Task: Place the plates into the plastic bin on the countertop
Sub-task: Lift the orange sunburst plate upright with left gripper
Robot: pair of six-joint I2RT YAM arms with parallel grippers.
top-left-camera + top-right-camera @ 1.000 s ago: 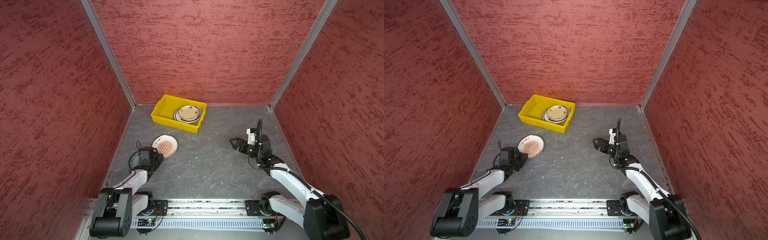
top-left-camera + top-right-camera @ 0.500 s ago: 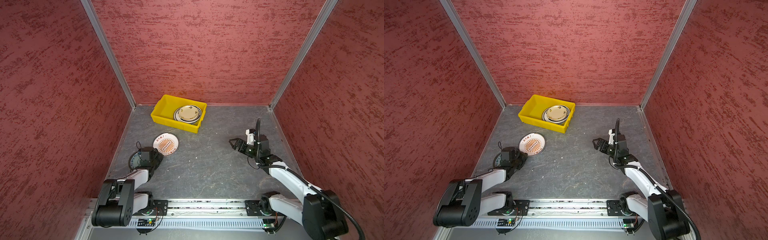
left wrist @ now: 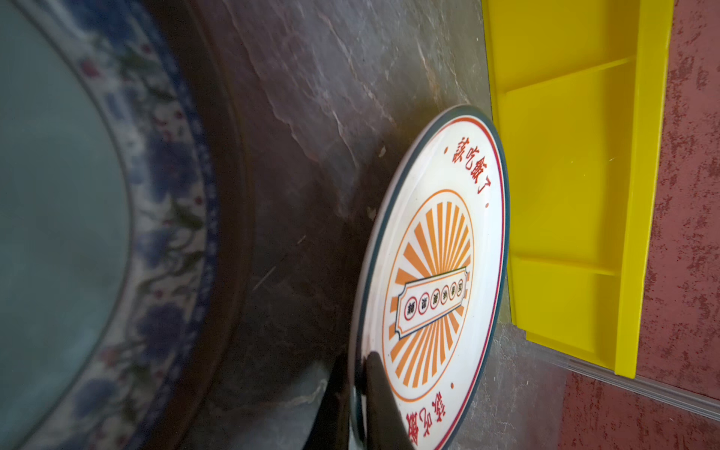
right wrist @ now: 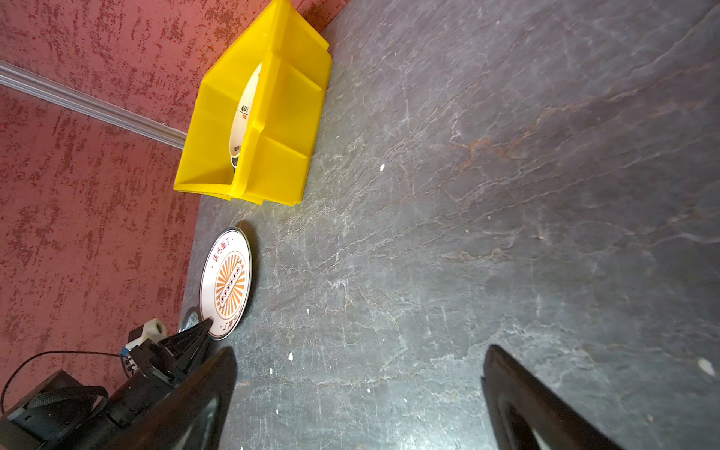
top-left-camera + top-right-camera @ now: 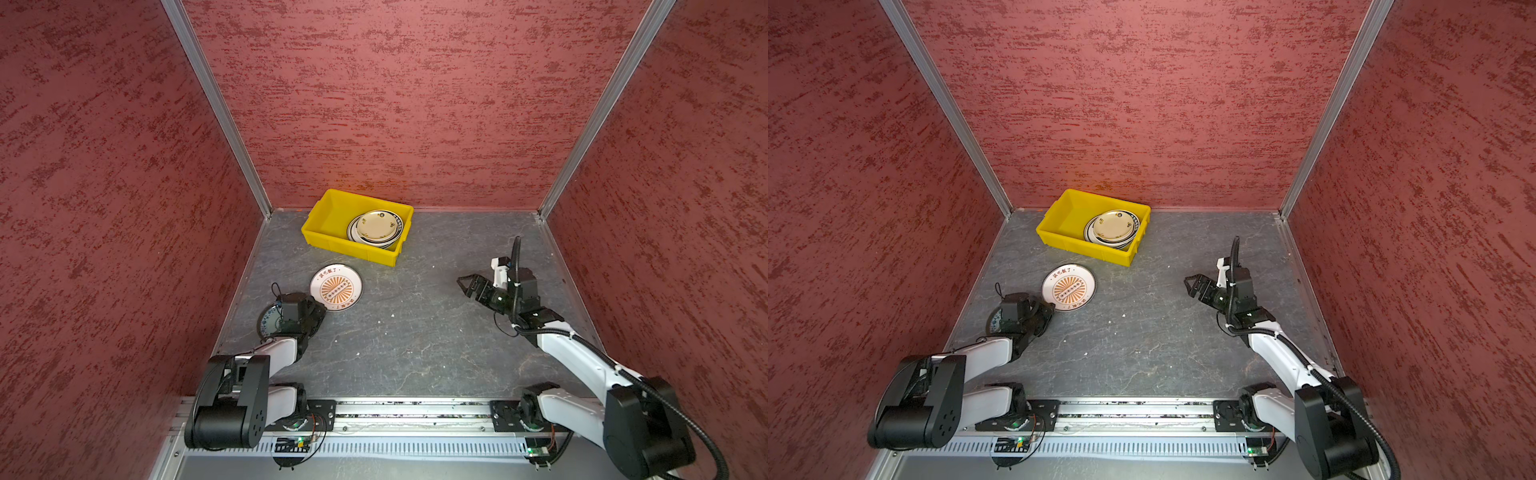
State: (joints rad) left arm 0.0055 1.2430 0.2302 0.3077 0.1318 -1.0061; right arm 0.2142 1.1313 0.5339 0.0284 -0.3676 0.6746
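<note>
One orange plate [image 3: 428, 272], likely slippery and breakable, is pinched by its rim in the left jaws; the right jaws gape empty.

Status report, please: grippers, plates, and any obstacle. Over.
Left gripper shut on sunburst plate rim. Right gripper open, empty. Blue-patterned plate on countertop; other plates stacked in yellow bin. Nothing between sunburst plate and bin.

Left end effector [image 3: 356, 374] now pinched shut, gripping orange-sunburst plate [image 3: 428, 272] rim
</note>
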